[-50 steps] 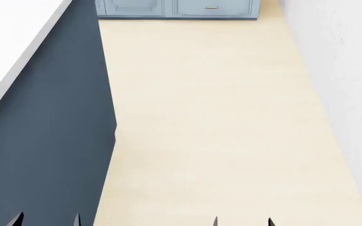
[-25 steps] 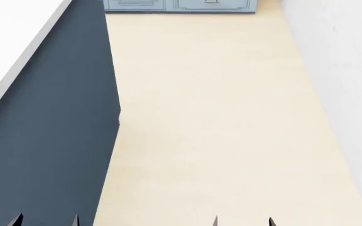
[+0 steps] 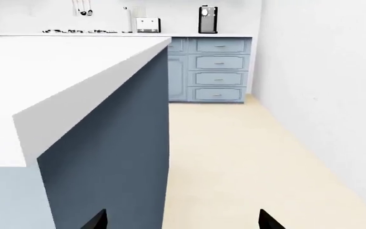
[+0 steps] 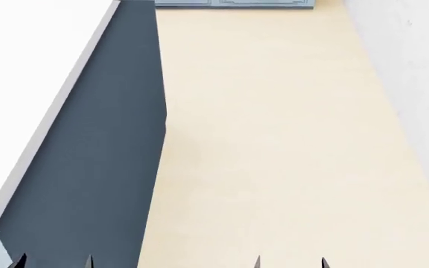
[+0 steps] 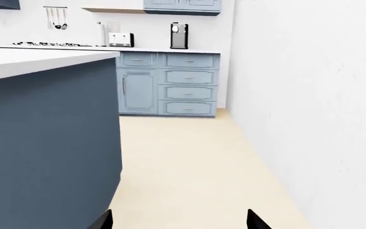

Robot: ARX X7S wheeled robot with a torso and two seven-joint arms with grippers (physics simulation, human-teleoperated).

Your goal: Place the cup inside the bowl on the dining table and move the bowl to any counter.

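The cup, the bowl and the dining table are out of view in every frame. A white counter (image 3: 189, 35) runs along the far wall above blue cabinets; it also shows in the right wrist view (image 5: 164, 49). Only the dark fingertips of my left gripper (image 4: 55, 261) and right gripper (image 4: 290, 262) show at the bottom edge of the head view. Both stand open and hold nothing. In the wrist views the left gripper (image 3: 183, 220) and right gripper (image 5: 178, 220) hang over bare cream floor beside the island.
A dark blue island with a white top (image 4: 36, 84) fills the left side. A white wall (image 4: 415, 84) bounds the right, with a strip of cream floor (image 4: 267, 139) between. Blue drawers (image 3: 218, 71), a toaster (image 3: 148, 25) and a coffee machine (image 3: 208, 20) stand at the far end.
The head view has shifted: the island now reaches further right in the picture and the far cabinets have slid almost off the top edge. Both grippers stay open.
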